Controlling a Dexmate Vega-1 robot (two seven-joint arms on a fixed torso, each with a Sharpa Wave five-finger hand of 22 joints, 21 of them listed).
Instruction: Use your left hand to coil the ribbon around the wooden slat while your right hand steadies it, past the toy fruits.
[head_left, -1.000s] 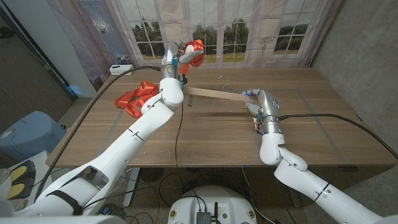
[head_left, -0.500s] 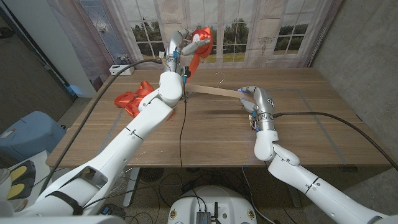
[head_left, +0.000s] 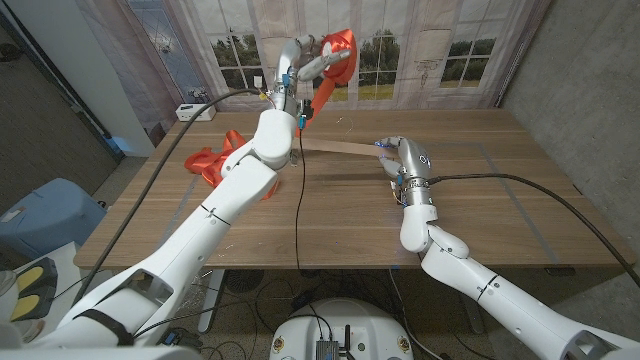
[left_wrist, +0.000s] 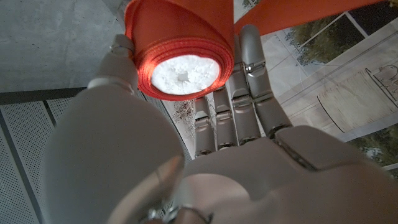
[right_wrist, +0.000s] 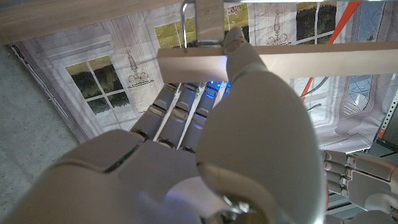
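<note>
Fingers (left_wrist: 249, 93) of the left hand (head_left: 312, 62) are curled round an orange ribbon spool with a white core (left_wrist: 183, 53), which is held raised above the far edge of the brown wooden worktop (head_left: 350, 215), in front of the window backdrop. From the spool a strip of orange ribbon (head_left: 312, 100) is seen running down toward the far end of the pale, long wooden slat (head_left: 340, 150). Whether the strip is wound round the slat there cannot be told, as the left arm hides that end. A loose heap of the same orange ribbon (head_left: 215, 160) is spread on the worktop to the robot's left, partly hidden by the left forearm.

The near end of the slat is gripped by the right hand (head_left: 398, 160), with its fingers (right_wrist: 180, 112) closed beneath the wood and the thumb laid over it, as is shown in the right wrist view. The slat is held off the worktop, roughly level, with its shadow cast on the wood below, and it reaches from the right hand across toward the left arm.

A small white box with cables (head_left: 193, 110) is set at the far left corner of the worktop.
</note>
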